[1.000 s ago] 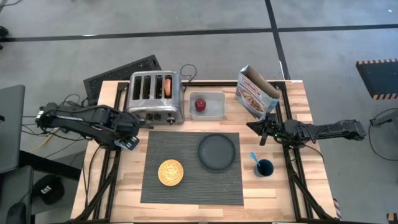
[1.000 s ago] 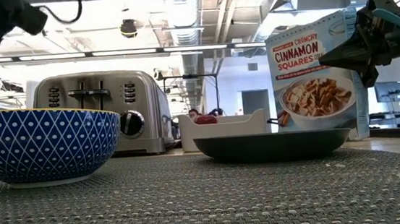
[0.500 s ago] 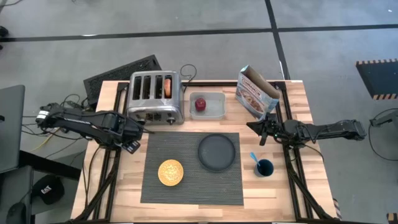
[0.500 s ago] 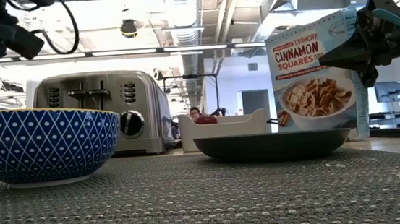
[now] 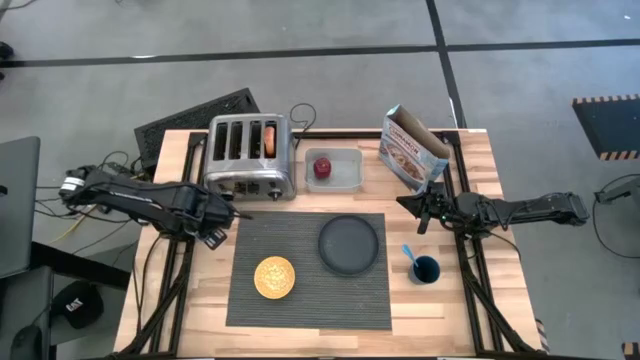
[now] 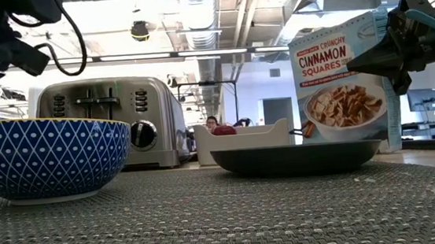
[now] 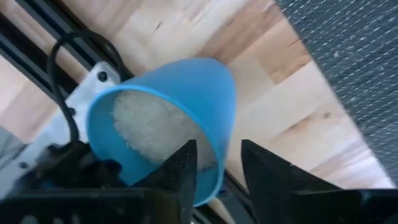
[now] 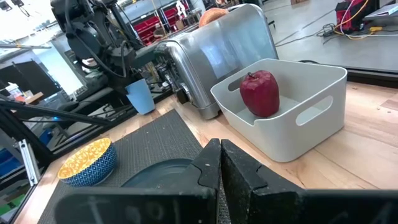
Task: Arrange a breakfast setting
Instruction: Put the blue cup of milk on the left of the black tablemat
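My left gripper (image 5: 215,236) is at the placemat's left edge, in front of the toaster, closing on a light blue cup (image 7: 168,118) with something white inside. My right gripper (image 5: 424,212) hovers shut and empty right of the dark round plate (image 5: 349,244). The dark grey ribbed placemat (image 5: 310,300) carries the plate and the small bowl (image 5: 274,277), yellow inside, blue-patterned outside. The red apple (image 5: 322,168) lies in a white bin. The bagel (image 5: 270,140) stands in a toaster slot. The dark blue cup (image 5: 426,269) holds the blue-handled spoon (image 5: 409,252). My left gripper is closing on the light blue cup's wall at the rim (image 7: 216,169). One finger (image 7: 183,167) seems to be inside the opening and the other (image 7: 267,174) outside. The cup stands upright on the table.
The four-slot steel toaster (image 5: 247,157) stands at the back left, the white bin (image 5: 335,170) beside it, and the cereal box (image 5: 411,150) at the back right. Black frame rails run along both table sides. Bare wood shows at the table's near edge.
My left gripper has moved down, closing on the light blue cup. My right gripper has kept still.
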Controlling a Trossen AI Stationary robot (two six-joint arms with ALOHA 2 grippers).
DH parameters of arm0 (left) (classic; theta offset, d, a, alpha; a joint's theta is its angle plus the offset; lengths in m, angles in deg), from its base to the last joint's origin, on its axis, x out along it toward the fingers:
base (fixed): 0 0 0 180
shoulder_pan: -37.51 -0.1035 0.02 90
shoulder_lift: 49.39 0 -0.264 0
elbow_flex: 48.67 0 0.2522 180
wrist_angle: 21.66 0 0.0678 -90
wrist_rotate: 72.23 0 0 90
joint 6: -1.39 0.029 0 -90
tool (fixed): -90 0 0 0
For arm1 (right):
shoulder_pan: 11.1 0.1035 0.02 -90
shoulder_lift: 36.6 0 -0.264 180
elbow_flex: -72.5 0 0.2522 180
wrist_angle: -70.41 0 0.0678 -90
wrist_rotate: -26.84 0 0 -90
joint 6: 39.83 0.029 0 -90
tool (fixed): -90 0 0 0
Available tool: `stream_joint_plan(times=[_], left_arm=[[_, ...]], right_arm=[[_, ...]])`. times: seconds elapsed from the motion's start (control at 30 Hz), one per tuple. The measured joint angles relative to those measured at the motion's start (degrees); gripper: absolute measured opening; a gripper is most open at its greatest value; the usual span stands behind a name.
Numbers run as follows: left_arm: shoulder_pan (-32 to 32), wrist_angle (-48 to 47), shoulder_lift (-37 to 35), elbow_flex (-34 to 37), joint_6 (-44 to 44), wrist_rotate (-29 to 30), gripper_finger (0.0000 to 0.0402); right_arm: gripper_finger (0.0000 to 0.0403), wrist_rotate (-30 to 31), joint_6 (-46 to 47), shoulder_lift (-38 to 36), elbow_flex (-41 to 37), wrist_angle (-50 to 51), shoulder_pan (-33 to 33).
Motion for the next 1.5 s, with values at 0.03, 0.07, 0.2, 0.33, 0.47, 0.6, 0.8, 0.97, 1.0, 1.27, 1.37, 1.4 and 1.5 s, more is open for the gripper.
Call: stream_joint_plan(times=[0.03, 0.07, 0.2, 0.33, 0.47, 0.6, 0.8, 0.97, 1.0, 1.27, 1.37, 1.4, 1.5], left_arm=[[0.00, -0.07, 0.38, 0.00, 0.94, 0.09, 0.0075], [0.00, -0.18, 0.81, 0.00, 2.10, 0.10, 0.0057], [0.00, 1.11, 1.39, 0.26, 5.44, -0.10, 0.0009], [0.00, 1.54, 0.79, -0.01, 6.80, 0.26, 0.0004], [-0.51, 1.47, -2.87, -0.63, 5.33, 0.72, 0.0002], [-0.55, 1.96, -6.62, -0.39, 3.34, 1.43, 0.0001], [-0.55, 6.50, -11.44, 1.88, 0.33, 2.86, 0.0001], [-0.66, 10.11, -11.43, 1.66, 1.02, 3.59, 0.0002], [-0.71, 10.92, -11.13, 1.66, 1.48, 3.49, 0.0002], [-0.98, 10.90, -8.62, 0.33, 1.80, 1.51, 0.0001], [-0.98, 10.55, -6.46, -2.93, 2.90, 1.50, 0.0001], [-0.98, 10.48, -5.28, -4.18, 3.50, 1.46, 0.0001], [-0.98, 8.62, -0.79, -7.54, 5.89, 0.33, 0.0000]], right_arm=[[0.0040, 0.01, 0.00, 0.01, 0.00, 0.01, -0.01], [0.0040, 0.01, 0.00, 0.02, 0.01, 0.01, -0.02], [0.0040, 0.01, 0.01, 0.00, -0.01, 0.01, 0.00], [0.0040, 0.01, -0.01, 0.00, -0.01, 0.01, 0.00], [0.0040, 0.00, -2.16, 0.00, 0.01, 0.01, 0.00], [0.0040, 0.01, -2.77, 0.00, 0.01, 0.01, 0.00], [0.0040, 0.01, -2.87, 0.00, 0.01, 0.01, 0.00], [0.0040, 0.01, -2.87, 0.02, 0.01, -0.01, 0.00], [0.0040, -0.01, -2.87, 0.00, 0.01, -0.01, 0.00], [0.0040, -0.01, -2.88, 0.02, 0.01, -0.01, 0.00], [0.0040, -0.01, -2.90, 0.00, 0.01, -0.01, 0.00], [0.0040, -0.01, -2.90, 0.01, 0.01, -0.02, 0.00], [0.0040, -0.01, -2.90, 0.00, 0.01, -0.03, 0.00]])
